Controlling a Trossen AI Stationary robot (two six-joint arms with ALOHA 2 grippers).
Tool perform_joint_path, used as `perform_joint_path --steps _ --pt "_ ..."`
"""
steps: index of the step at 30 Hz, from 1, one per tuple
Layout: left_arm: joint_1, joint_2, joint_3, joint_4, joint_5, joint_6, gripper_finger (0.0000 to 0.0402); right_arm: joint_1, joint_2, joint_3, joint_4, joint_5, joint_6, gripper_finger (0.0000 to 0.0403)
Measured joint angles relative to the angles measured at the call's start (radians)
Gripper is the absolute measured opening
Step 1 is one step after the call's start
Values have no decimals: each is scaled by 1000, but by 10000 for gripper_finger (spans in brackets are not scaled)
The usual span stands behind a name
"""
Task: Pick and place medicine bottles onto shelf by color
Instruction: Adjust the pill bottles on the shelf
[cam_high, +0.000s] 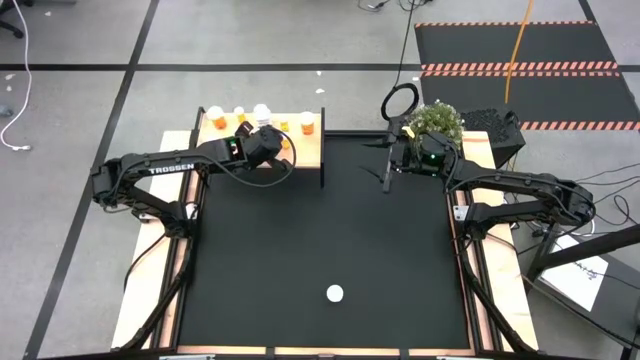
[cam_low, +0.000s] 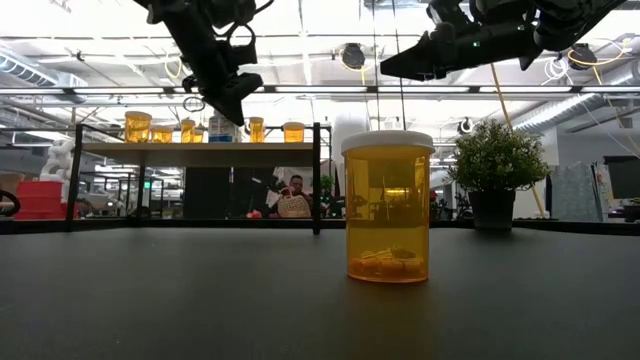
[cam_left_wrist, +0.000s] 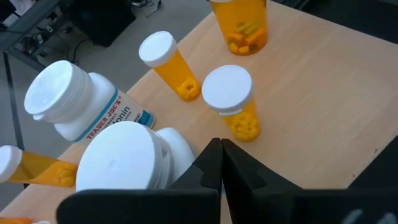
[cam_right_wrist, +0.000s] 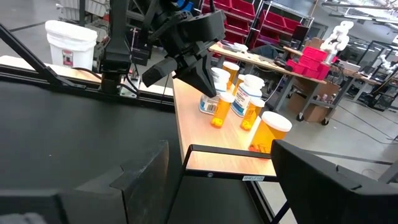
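Note:
The light-wood shelf (cam_high: 305, 150) stands at the table's far left, and it also shows in the low view (cam_low: 200, 152). On it stand several orange bottles (cam_left_wrist: 231, 99) with white caps and two white bottles (cam_left_wrist: 71, 99) with bluish labels. My left gripper (cam_left_wrist: 221, 165) is shut and empty, above the shelf beside the nearer white bottle (cam_left_wrist: 127, 162); it also shows in the high view (cam_high: 268, 140). One orange bottle (cam_low: 388, 205) stands upright on the black mat near the front edge, its white cap showing in the high view (cam_high: 334, 293). My right gripper (cam_right_wrist: 227, 186) is open and empty above the mat's far right (cam_high: 388, 170).
A potted plant (cam_high: 435, 122) stands at the far right, behind my right gripper. The black mat (cam_high: 320, 230) covers most of the table. The shelf's black legs (cam_low: 317, 180) stand at the mat's far left edge. People and shelving show in the room beyond.

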Motion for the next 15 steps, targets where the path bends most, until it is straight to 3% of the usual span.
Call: perform_joint_path --steps 15 --pt "7 0 0 2 -27 -3 10 0 0 0 0 0 0 276"
